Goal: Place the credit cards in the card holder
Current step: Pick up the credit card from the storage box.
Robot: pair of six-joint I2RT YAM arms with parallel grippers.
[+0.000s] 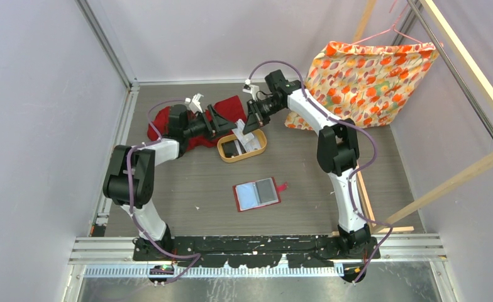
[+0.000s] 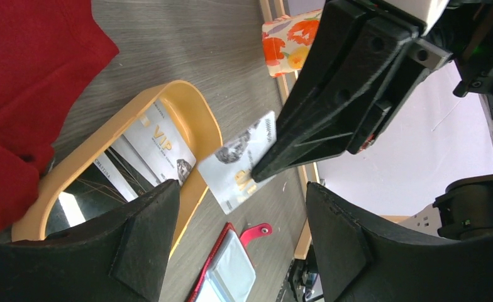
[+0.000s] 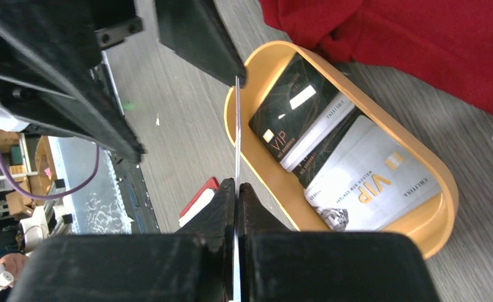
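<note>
The right gripper [image 3: 236,189] is clamped on a credit card [image 2: 234,170], its long axis pointing straight out toward the left gripper [image 2: 241,211], whose jaws stand apart.

We see a red cloth [image 3: 420,38], a tan tray [image 3: 442,207], a black card [image 3: 288,104], a silver card [image 2: 238,167] with gold print, a red card holder [image 1: 256,194] with pale pockets, orange-leafed cream fabric [image 1: 363,82], and a grey wood-grain table [image 1: 187,182].

I read "VIP" in gold on the pale card [image 3: 370,182] in the oval tray [image 3: 442,207], and "VIP" also on the black card [image 3: 285,116] beside it. The gold print on the held card [image 2: 231,157] in my right tool [image 3: 236,189] is not legible to me.
</note>
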